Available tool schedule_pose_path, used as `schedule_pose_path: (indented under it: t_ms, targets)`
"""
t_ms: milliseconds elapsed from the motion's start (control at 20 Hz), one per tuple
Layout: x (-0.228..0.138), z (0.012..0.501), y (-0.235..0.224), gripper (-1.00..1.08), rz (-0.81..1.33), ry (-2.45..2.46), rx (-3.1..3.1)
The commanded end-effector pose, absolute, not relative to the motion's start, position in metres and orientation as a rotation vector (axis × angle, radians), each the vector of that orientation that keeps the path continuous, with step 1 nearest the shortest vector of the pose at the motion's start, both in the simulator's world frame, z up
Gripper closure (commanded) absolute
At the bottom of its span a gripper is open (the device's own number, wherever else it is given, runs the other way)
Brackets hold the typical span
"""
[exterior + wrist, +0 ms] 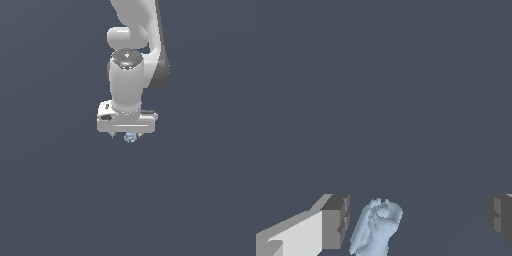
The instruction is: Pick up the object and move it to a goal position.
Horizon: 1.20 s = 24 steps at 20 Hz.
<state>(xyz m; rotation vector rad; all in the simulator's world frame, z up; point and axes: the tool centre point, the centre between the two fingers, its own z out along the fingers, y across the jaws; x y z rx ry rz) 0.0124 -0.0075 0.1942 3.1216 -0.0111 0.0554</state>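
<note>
The object (pixel 130 137) is a tiny pale light-blue lumpy piece, seen just under the white gripper's body in the exterior view. In the wrist view the object (pixel 376 227) sits between the two fingers, close to one grey fingertip (pixel 336 222) and well apart from the other fingertip (pixel 500 217). My gripper (pixel 418 220) is open, its jaws wide apart around the object and not touching it as far as I can see. In the exterior view the gripper (pixel 129 134) points straight down and its fingers are mostly hidden behind the hand.
The white arm (pixel 131 75) rises above the gripper toward the top of the exterior view. A plain dark blue-grey surface (pixel 60 200) fills everything else in both views.
</note>
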Motion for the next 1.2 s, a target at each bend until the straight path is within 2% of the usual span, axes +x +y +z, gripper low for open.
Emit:
schedule_pose_path:
  t_ms: [0, 550, 1150]
  targets:
    - [0.012, 0.194, -0.008, -0.92, 0.055, -0.011, 3.122]
    - [0.013, 0.2, -0.042, -0.92, 0.056, -0.073, 3.115]
    - [-0.002, 0.183, -0.029, -0.92, 0.049, -0.15, 3.119]
